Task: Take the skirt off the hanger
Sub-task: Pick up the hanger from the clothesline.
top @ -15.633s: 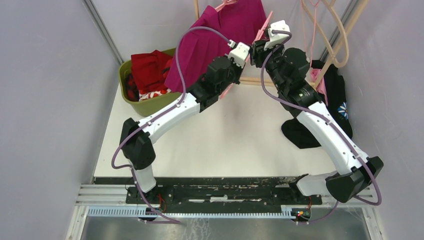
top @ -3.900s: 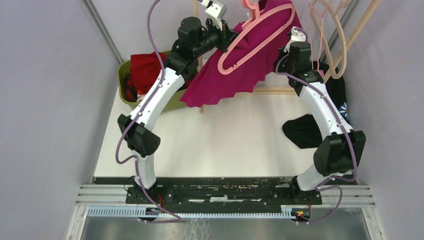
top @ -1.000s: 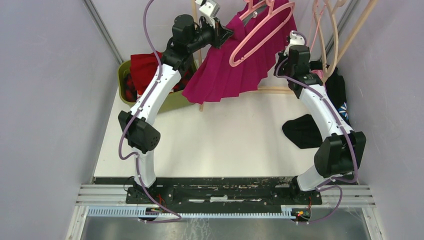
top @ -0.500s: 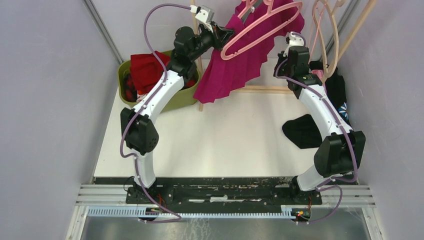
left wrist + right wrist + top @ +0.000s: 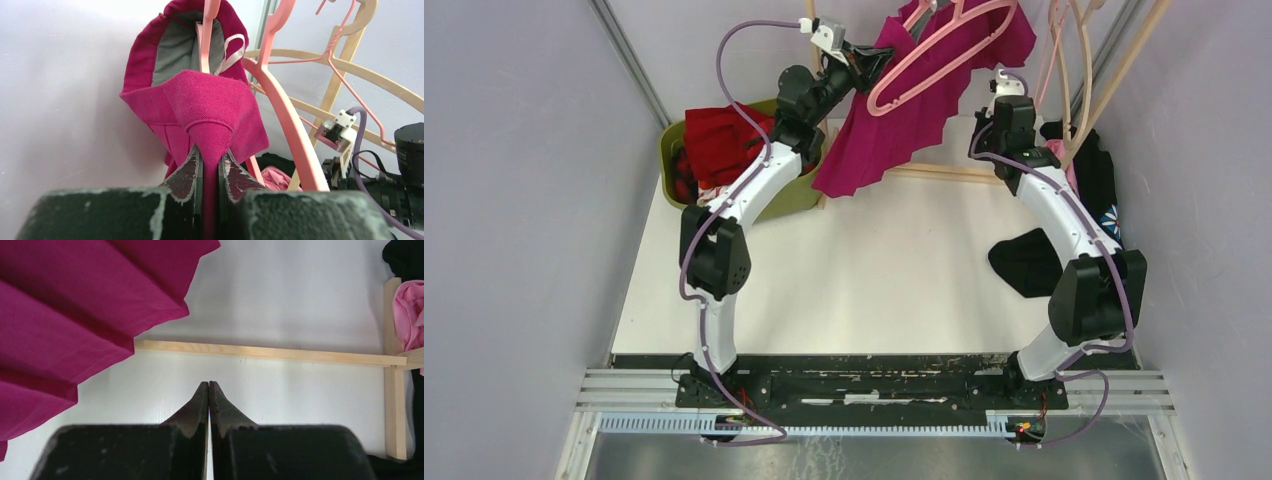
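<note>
The magenta pleated skirt [image 5: 894, 120] hangs at the top middle, its waistband still over the pink hanger [image 5: 944, 45]. My left gripper [image 5: 864, 55] is raised high and shut on a fold of the skirt's waistband [image 5: 207, 125]; the pink hanger [image 5: 287, 120] arcs just right of that fold. My right gripper [image 5: 1002, 85] is held up to the right of the skirt, shut and empty; its wrist view shows its closed tips [image 5: 209, 385] over the white table, with the skirt's pleats [image 5: 75, 315] at upper left.
A green basket [image 5: 724, 205] holding red clothes sits at the left. A wooden rack [image 5: 944, 172] carries several beige hangers [image 5: 1079, 70] at upper right. Black and pink garments [image 5: 1029, 262] lie at the right. White walls close in on both sides.
My left gripper has drawn the skirt's waistband rightward and up; the skirt's lower part has swung in and narrowed. The right gripper has moved well down.
</note>
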Action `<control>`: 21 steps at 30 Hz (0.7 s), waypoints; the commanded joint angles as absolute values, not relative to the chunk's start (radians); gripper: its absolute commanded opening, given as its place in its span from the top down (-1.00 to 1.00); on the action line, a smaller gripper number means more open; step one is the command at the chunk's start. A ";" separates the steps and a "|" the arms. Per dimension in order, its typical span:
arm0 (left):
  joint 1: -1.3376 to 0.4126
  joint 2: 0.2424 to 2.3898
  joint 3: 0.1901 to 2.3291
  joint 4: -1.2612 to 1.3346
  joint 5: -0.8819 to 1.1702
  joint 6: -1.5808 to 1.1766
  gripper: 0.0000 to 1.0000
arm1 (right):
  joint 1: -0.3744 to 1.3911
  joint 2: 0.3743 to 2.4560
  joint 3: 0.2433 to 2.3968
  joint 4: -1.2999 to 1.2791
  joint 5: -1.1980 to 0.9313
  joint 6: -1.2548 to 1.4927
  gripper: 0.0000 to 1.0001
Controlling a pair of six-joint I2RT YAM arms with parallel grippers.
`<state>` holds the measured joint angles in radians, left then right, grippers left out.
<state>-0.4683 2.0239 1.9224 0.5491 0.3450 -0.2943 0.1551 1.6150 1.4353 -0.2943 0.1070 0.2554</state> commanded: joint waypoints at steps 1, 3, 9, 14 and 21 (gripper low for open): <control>-0.461 2.036 2.034 1.015 0.294 -0.333 0.94 | 0.158 1.625 1.436 -0.250 0.120 0.242 0.92; -0.459 2.076 2.069 1.043 0.289 -0.347 0.94 | 0.158 1.632 1.440 -0.251 0.122 0.235 0.92; -0.461 2.175 2.105 1.189 0.259 -0.428 0.94 | 0.156 1.646 1.429 -0.250 0.145 0.212 0.92; -0.459 2.242 2.090 1.314 0.218 -0.487 0.94 | 0.154 1.667 1.433 -0.251 0.150 0.204 0.92; -0.457 2.310 2.078 1.426 0.175 -0.506 0.94 | 0.148 1.693 1.433 -0.252 0.149 0.204 0.92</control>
